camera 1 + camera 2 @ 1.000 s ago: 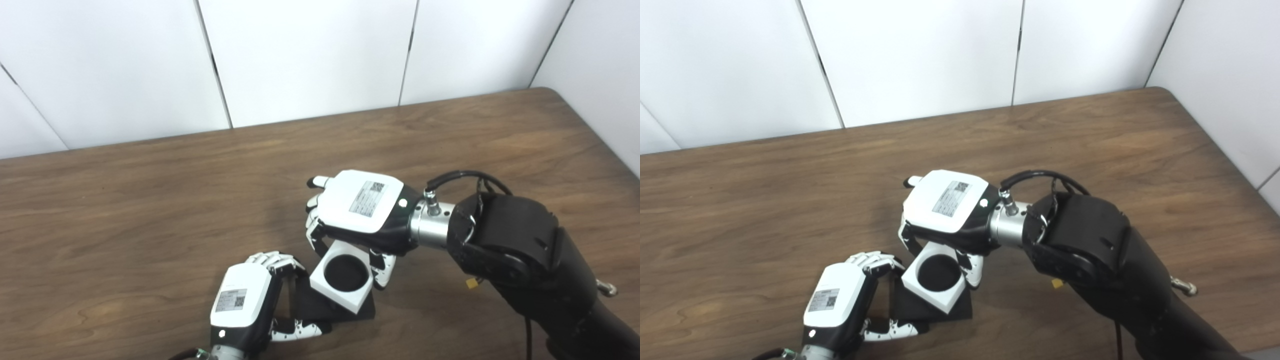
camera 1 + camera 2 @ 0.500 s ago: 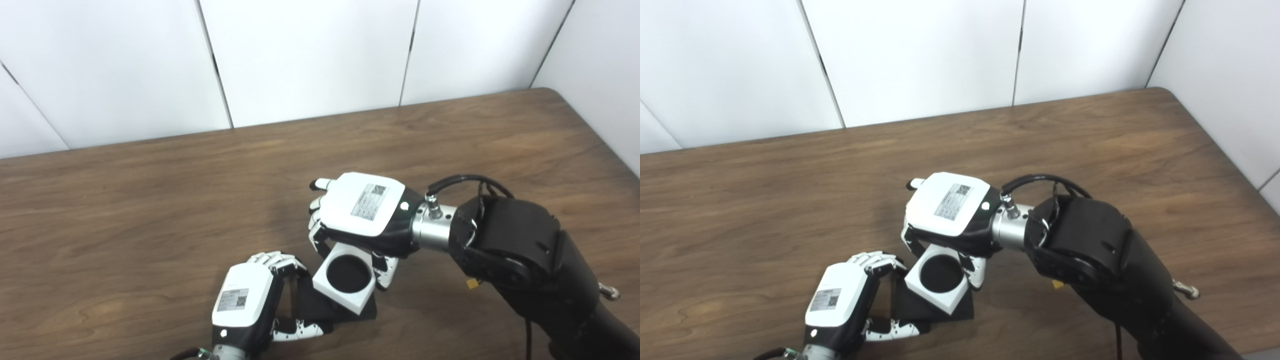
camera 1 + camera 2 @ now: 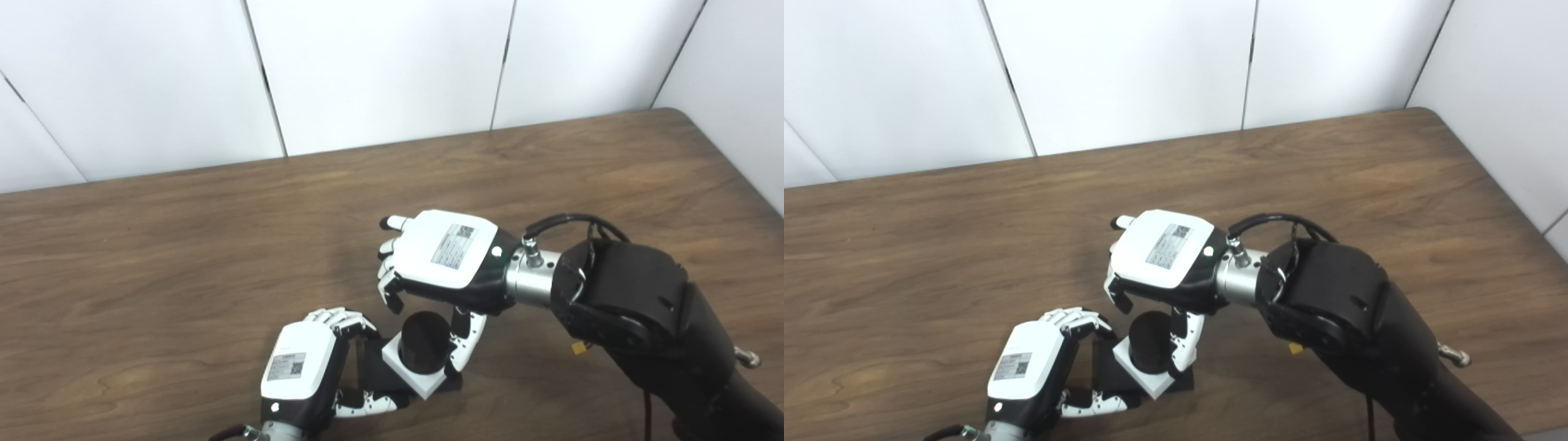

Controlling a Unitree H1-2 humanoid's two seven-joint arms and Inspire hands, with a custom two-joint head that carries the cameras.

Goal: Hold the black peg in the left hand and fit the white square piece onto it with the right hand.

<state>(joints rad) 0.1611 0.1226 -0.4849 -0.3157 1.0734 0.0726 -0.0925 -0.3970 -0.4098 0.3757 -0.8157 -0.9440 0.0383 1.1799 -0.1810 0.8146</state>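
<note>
A black peg [image 3: 422, 348] stands upright on its flat black base [image 3: 375, 372] near the table's front edge. The white square piece [image 3: 414, 378] sits low around the peg, resting on the base, with the peg's top sticking up through its hole. My left hand [image 3: 301, 375] is shut on the left side of the base, fingers curled over its edge. Just above hovers my right hand [image 3: 442, 258], open. Its fingers [image 3: 389, 293] are lifted clear of the piece, and its thumb [image 3: 460, 344] hangs close by the piece's right side.
The brown wooden table [image 3: 184, 257] ends at white wall panels behind and at an edge on the right. My bulky black right forearm [image 3: 637, 306] crosses the front right area, with a small yellow bit [image 3: 577, 347] beneath it.
The white square piece has dropped from the right hand down over the peg onto the base. The right hand's fingers have spread and let go of it. The left hand holds still.
</note>
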